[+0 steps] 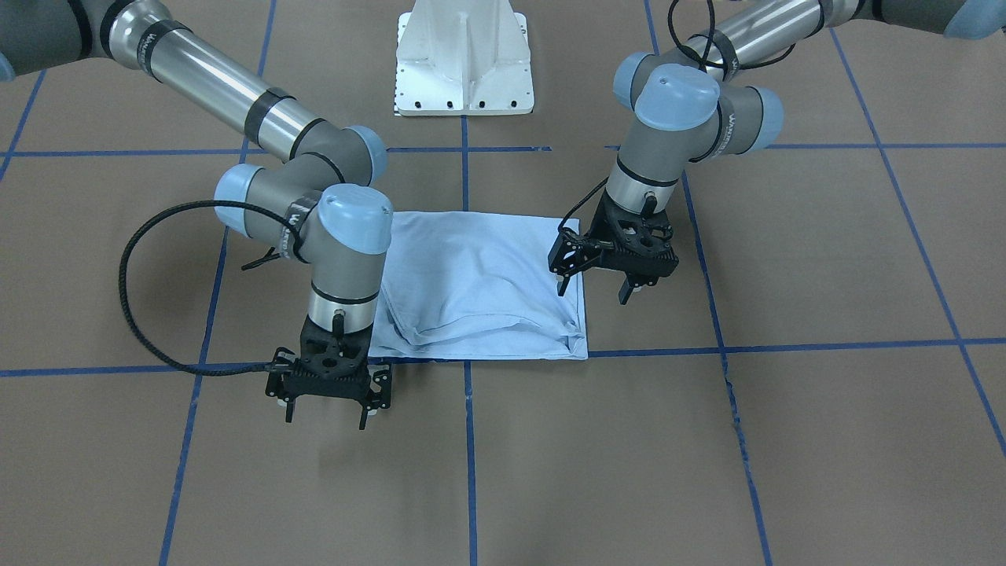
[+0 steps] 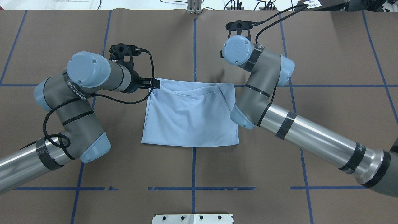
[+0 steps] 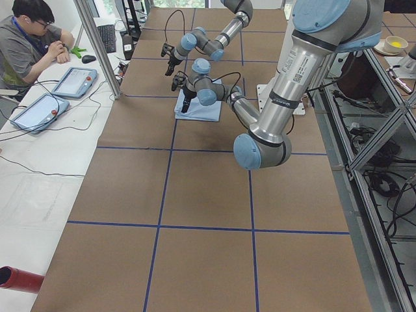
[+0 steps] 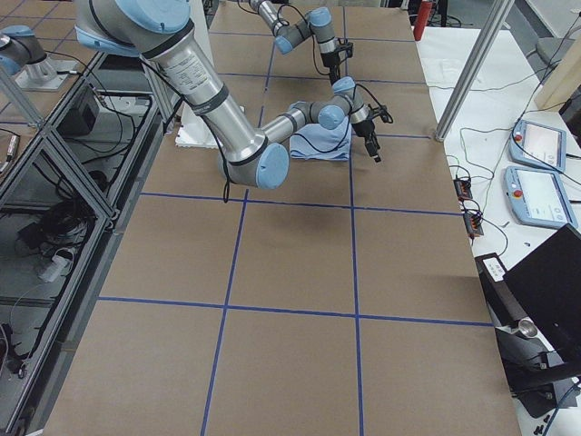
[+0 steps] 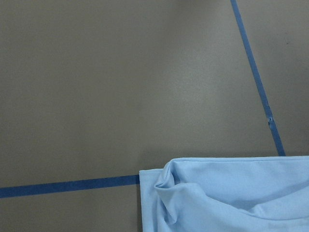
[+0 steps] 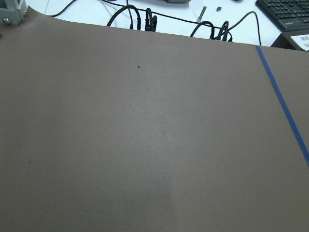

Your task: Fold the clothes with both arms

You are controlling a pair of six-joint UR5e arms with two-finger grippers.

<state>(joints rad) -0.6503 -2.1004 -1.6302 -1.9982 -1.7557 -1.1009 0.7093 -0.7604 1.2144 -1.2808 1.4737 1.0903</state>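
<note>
The clothes are one light blue T-shirt (image 1: 479,283), folded into a rough rectangle (image 2: 189,115) at the middle of the brown table, with wrinkled layers along its operator-side edge. My left gripper (image 1: 593,287) hangs open just over the shirt's side edge, holding nothing. A rumpled shirt corner (image 5: 227,193) fills the lower right of the left wrist view. My right gripper (image 1: 327,417) is open and empty, lifted past the shirt's corner on the operators' side. Its wrist view holds bare table (image 6: 145,135), with cables and a keyboard past the edge.
The white pedestal base (image 1: 465,59) stands behind the shirt. Blue tape lines (image 1: 468,440) grid the table. Cables (image 6: 140,21) lie past the far table edge. A person (image 3: 29,39) sits at a side desk with teach pendants (image 3: 75,81).
</note>
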